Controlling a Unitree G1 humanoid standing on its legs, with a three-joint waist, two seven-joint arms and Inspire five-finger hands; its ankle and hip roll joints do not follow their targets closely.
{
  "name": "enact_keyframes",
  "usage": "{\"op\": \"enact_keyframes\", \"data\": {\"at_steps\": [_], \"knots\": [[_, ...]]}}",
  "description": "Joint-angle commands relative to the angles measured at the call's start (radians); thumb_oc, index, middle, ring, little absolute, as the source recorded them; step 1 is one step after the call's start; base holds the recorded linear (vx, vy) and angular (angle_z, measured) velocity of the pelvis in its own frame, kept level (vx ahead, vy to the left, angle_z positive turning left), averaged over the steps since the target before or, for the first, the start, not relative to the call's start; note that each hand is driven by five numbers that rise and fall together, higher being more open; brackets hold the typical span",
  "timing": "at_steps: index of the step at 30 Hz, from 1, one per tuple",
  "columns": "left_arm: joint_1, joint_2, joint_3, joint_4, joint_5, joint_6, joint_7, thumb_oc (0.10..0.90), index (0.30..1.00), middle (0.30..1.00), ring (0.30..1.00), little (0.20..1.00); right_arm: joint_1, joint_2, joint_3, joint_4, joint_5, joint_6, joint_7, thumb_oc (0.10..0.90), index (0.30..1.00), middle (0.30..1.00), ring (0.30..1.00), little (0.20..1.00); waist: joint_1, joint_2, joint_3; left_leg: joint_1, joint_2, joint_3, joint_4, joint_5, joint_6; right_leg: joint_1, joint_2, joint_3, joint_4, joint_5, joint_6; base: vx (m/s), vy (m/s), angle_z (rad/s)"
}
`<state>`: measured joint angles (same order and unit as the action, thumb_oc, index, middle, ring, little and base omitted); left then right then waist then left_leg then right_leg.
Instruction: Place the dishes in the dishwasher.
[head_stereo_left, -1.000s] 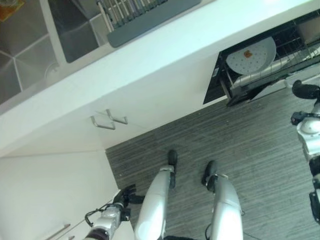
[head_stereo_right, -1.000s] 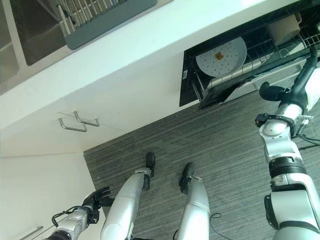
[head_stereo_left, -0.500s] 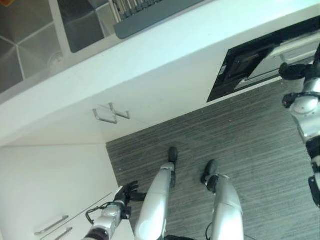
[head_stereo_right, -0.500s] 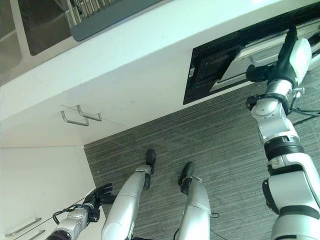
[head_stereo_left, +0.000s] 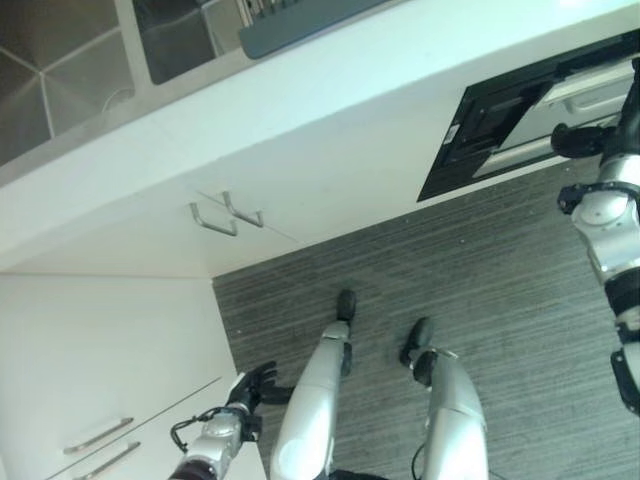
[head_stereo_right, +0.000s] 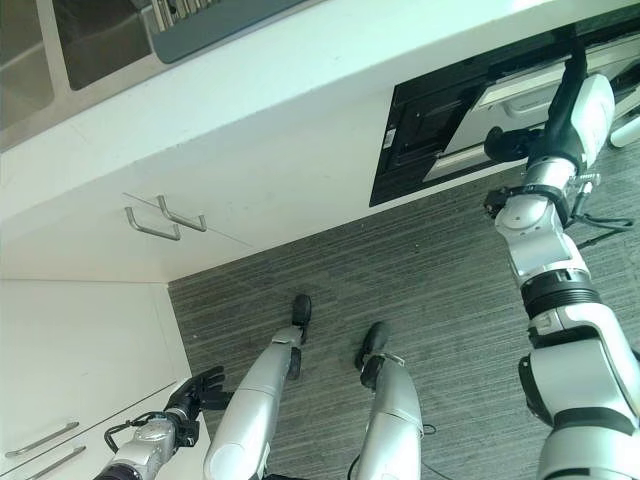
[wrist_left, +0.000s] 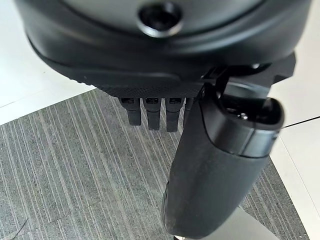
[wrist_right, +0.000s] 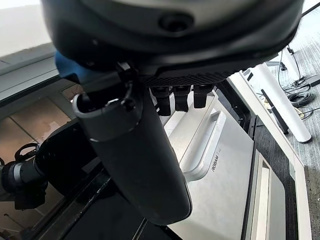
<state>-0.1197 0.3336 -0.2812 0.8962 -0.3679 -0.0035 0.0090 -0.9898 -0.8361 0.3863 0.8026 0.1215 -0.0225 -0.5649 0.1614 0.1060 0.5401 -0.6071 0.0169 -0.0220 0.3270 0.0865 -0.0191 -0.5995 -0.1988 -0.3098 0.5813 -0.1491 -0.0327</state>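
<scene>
Big change vs 1 s ago: the dishwasher drawer (head_stereo_right: 512, 90) was pulled out then, rack showing w/ a round plate standing in it; half a sec ago it was already pushed in, and now its silver front sits flush in the dark opening (head_stereo_left: 480, 125) under the counter (head_stereo_left: 330, 90). So the plate is shut away inside, out of my sight, and I'd judge that part of the job done, unless more dishes wait up in the grey drying rack (head_stereo_left: 300, 15) at the counter's back edge, which I can't tell from here. Right hand (head_stereo_right: 508, 146) is up against the drawer front by the handle recess, fingers loose, nothing held. I can't say for sure whether they touch the panel or sit just off it. Left hand (head_stereo_left: 250, 385) hangs low by the white cupboards, fingers relaxed, empty, idle. Writing: the right wrist view shows a short line of print on the silver front (wrist_right: 225, 165) beside the recess, a maker's mark I'd guess, and I'm not reading it off. The small white sticker (head_stereo_right: 386, 141) on the dark frame is too small to read.
</scene>
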Motion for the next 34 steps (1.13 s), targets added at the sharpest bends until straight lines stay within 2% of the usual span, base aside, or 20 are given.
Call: {"op": "enact_keyframes", "data": {"at_steps": [1,7,8,9,10,12,13,14,15,16,17,19,22,24,25,27,28,30,31,34], "knots": [[0.074,0.076,-0.025,-0.023,0.015,-0.004,-0.004,0.800,0.900,0.900,0.900,0.900,-0.210,0.026,0.059,-0.147,-0.046,-0.192,0.080,0.800,0.900,0.900,0.900,0.900,0.076,-0.006,-0.020,0.067,-0.045,-0.020,0.036,-0.175,0.063,0.095,0.001,0.066,-0.042,-0.059,0.072,0.00,0.000,0.00],[0.064,0.037,0.005,0.012,-0.010,-0.007,0.004,0.800,0.900,0.900,0.900,0.900,0.033,0.128,-0.058,-0.180,0.056,-0.210,0.099,0.800,0.900,0.900,0.900,0.900,0.037,-0.017,-0.020,0.159,-0.036,0.000,-0.016,-0.182,0.067,0.167,-0.004,0.088,-0.127,-0.026,0.089,0.04,0.054,-0.01],[0.066,0.030,0.014,0.017,-0.017,-0.009,0.005,0.800,0.900,0.900,0.900,0.900,0.103,0.153,-0.087,-0.198,0.071,-0.216,0.095,0.800,0.900,0.900,0.900,0.900,0.025,-0.021,-0.020,0.183,-0.034,0.008,-0.026,-0.184,0.069,0.188,-0.005,0.094,-0.151,-0.016,0.095,-0.04,0.098,-0.07],[0.061,0.023,0.027,0.018,-0.026,-0.010,0.001,0.800,0.900,0.900,0.900,0.900,0.158,0.170,-0.108,-0.220,0.081,-0.222,0.082,0.800,0.900,0.900,0.900,0.900,0.013,-0.023,-0.020,0.175,-0.029,0.019,-0.027,-0.164,0.075,0.189,-0.003,0.088,-0.184,0.023,0.091,-0.04,0.108,-0.08],[0.066,0.016,0.036,0.019,-0.031,-0.015,-0.002,0.800,0.900,0.900,0.900,0.900,0.215,0.188,-0.126,-0.236,0.096,-0.235,0.070,0.800,0.900,0.900,0.900,0.900,0.001,-0.026,-0.020,0.191,-0.028,0.025,-0.027,-0.172,0.075,0.204,-0.003,0.093,-0.203,0.030,0.095,-0.03,0.126,-0.08],[0.093,-0.005,0.078,0.020,-0.099,-0.041,0.007,0.800,0.900,0.900,0.900,0.900,0.447,0.257,-0.192,-0.304,0.121,-0.279,0.064,0.800,0.900,0.900,0.900,0.900,-0.048,-0.041,-0.020,0.273,-0.023,0.048,-0.027,-0.205,0.070,0.287,0.000,0.108,-0.281,0.059,0.113,0.07,0.100,-0.20],[0.108,-0.019,0.115,0.020,-0.127,-0.055,0.028,0.800,0.900,0.900,0.900,0.900,0.552,0.291,-0.200,-0.335,0.095,-0.289,0.073,0.800,0.900,0.900,0.900,0.900,-0.068,-0.053,-0.020,0.314,-0.024,0.063,-0.027,-0.220,0.067,0.313,-0.010,0.116,-0.281,0.054,0.122,0.04,0.036,-0.33],[0.111,-0.022,0.120,0.021,-0.134,-0.063,0.034,0.800,0.900,0.900,0.900,0.900,0.562,0.294,-0.201,-0.338,0.094,-0.287,0.074,0.800,0.900,0.900,0.900,0.900,-0.070,-0.055,-0.020,0.319,-0.024,0.065,-0.027,-0.222,0.066,0.316,-0.011,0.116,-0.281,0.054,0.123,0.01,-0.002,-0.33],[0.119,-0.029,0.136,0.019,-0.094,-0.095,0.068,0.800,0.900,0.900,0.900,0.900,0.604,0.305,-0.205,-0.337,0.090,-0.300,0.082,0.800,0.900,0.900,0.900,0.900,-0.075,-0.059,-0.020,0.335,-0.025,0.071,-0.027,-0.229,0.065,0.328,-0.014,0.119,-0.281,0.051,0.127,0.00,-0.008,-0.24],[0.129,-0.029,0.152,0.013,0.013,-0.130,0.127,0.800,0.900,0.900,0.900,0.900,0.661,0.318,-0.215,-0.333,0.084,-0.323,0.100,0.800,0.900,0.900,0.900,0.900,-0.083,-0.065,-0.022,0.361,-0.026,0.078,-0.027,-0.237,0.063,0.348,-0.018,0.124,-0.281,0.047,0.131,0.02,-0.011,-0.17],[0.134,-0.028,0.157,0.014,0.037,-0.142,0.156,0.800,0.900,0.900,0.900,0.900,0.681,0.323,-0.220,-0.330,0.080,-0.329,0.109,0.800,0.900,0.900,0.900,0.900,-0.086,-0.068,-0.030,0.366,-0.027,0.081,-0.027,-0.240,0.062,0.352,-0.018,0.127,-0.281,0.045,0.132,0.04,-0.013,-0.13],[0.157,-0.006,0.202,-0.005,0.016,-0.137,0.229,0.800,0.900,0.900,0.900,0.900,0.777,0.343,-0.222,-0.326,0.084,-0.334,0.140,0.800,0.900,0.900,0.900,0.900,-0.107,-0.080,-0.073,0.398,-0.021,0.099,-0.027,-0.260,0.056,0.375,-0.020,0.134,-0.281,0.033,0.142,0.05,-0.035,-0.25],[0.171,0.000,0.250,-0.009,0.002,-0.133,0.251,0.800,0.900,0.900,0.900,0.900,0.844,0.367,-0.226,-0.299,0.086,-0.338,0.166,0.800,0.900,0.900,0.900,0.900,-0.122,-0.082,-0.113,0.425,-0.013,0.107,-0.027,-0.275,0.048,0.399,-0.018,0.139,-0.281,0.021,0.148,0.04,-0.023,-0.21],[0.176,-0.001,0.266,-0.012,-0.039,-0.125,0.225,0.800,0.900,0.900,0.900,0.900,0.870,0.377,-0.227,-0.281,0.098,-0.336,0.181,0.800,0.900,0.900,0.900,0.900,-0.128,-0.081,-0.133,0.436,-0.010,0.108,-0.027,-0.280,0.046,0.409,-0.016,0.140,-0.281,0.018,0.150,0.03,-0.021,-0.04],[0.182,-0.020,0.284,-0.010,-0.106,-0.106,0.165,0.800,0.900,0.900,0.900,0.900,0.897,0.391,-0.224,-0.246,0.094,-0.338,0.203,0.800,0.900,0.900,0.900,0.900,-0.134,-0.080,-0.160,0.448,-0.006,0.106,-0.027,-0.287,0.042,0.422,-0.014,0.141,-0.281,0.013,0.152,0.03,-0.021,0.01],[0.187,-0.040,0.290,-0.006,-0.126,-0.074,0.109,0.800,0.900,0.900,0.900,0.900,0.923,0.411,-0.219,-0.216,0.101,-0.325,0.219,0.800,0.900,0.900,0.900,0.900,-0.139,-0.079,-0.189,0.459,-0.002,0.104,-0.027,-0.293,0.039,0.435,-0.011,0.140,-0.281,0.010,0.153,0.04,-0.035,0.03],[0.190,-0.075,0.290,-0.003,-0.247,0.002,-0.022,0.800,0.900,0.900,0.900,0.900,0.948,0.432,-0.211,-0.175,0.121,-0.309,0.254,0.800,0.900,0.900,0.900,0.900,-0.143,-0.080,-0.220,0.461,0.004,0.105,-0.027,-0.295,0.036,0.443,-0.010,0.135,-0.281,0.008,0.153,0.02,-0.045,0.02],[0.194,-0.093,0.281,-0.008,-0.280,0.041,-0.096,0.800,0.900,0.900,0.900,0.900,0.962,0.447,-0.208,-0.151,0.148,-0.297,0.275,0.800,0.900,0.900,0.900,0.900,-0.145,-0.080,-0.232,0.468,0.008,0.106,-0.027,-0.299,0.035,0.454,-0.009,0.130,-0.281,0.004,0.154,0.01,-0.024,0.01],[0.198,-0.110,0.263,-0.015,-0.279,0.088,-0.166,0.800,0.900,0.900,0.900,0.900,0.973,0.462,-0.210,-0.124,0.159,-0.281,0.297,0.800,0.900,0.900,0.900,0.900,-0.145,-0.079,-0.249,0.470,0.013,0.109,-0.027,-0.303,0.033,0.461,-0.009,0.123,-0.281,-0.001,0.153,-0.01,-0.023,0.03],[0.193,-0.130,0.218,0.024,-0.243,0.152,-0.242,0.800,0.900,0.900,0.900,0.900,0.994,0.483,-0.197,-0.070,0.210,-0.254,0.336,0.800,0.900,0.900,0.900,0.900,-0.152,-0.079,-0.276,0.480,0.023,0.117,-0.027,-0.310,0.030,0.478,-0.006,0.110,-0.281,-0.009,0.152,-0.05,-0.017,0.01]]}}
